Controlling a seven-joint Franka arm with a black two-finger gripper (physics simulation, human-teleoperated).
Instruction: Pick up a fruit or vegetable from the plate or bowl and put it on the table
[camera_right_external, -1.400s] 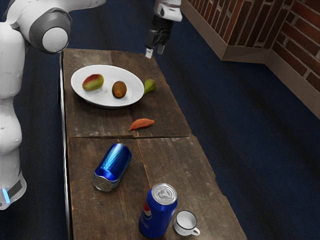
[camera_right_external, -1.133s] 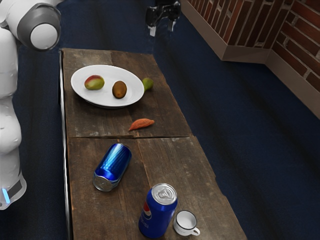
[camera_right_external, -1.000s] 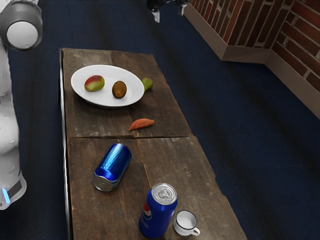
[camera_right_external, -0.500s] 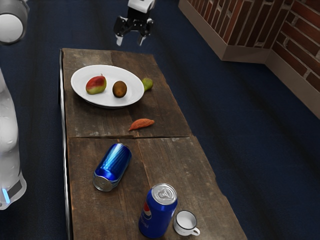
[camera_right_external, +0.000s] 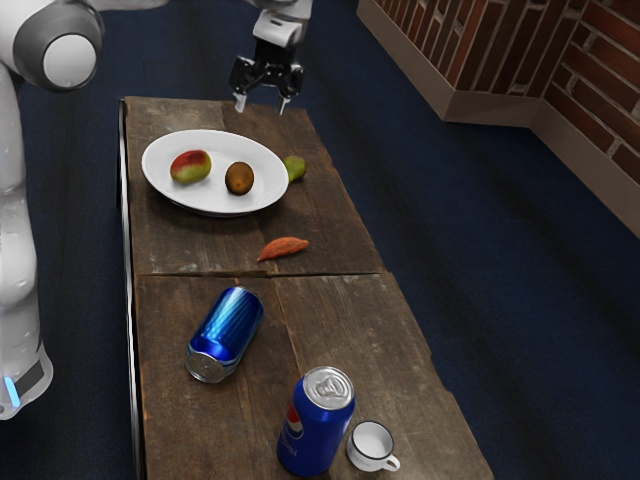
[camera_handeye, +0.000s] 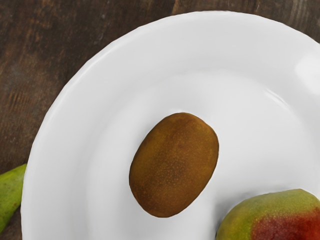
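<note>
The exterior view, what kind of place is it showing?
Possibly a simulated casual dining room: worn brown wooden table, white oval plate of fruit, red-brick wall.

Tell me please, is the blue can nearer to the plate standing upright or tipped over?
Tipped over: the blue can lies on its side, its silver end facing sideways, while the Pepsi can stands upright.

I could pass between the kiwi (camera_right_external: 239, 179) and the mango (camera_right_external: 190, 167), but the plate (camera_right_external: 163, 195) walls them with its raised rim, the pear (camera_right_external: 295, 168) crowds its outside, and the sweet potato (camera_right_external: 284, 248) obstructs the table (camera_right_external: 190, 240).
</note>
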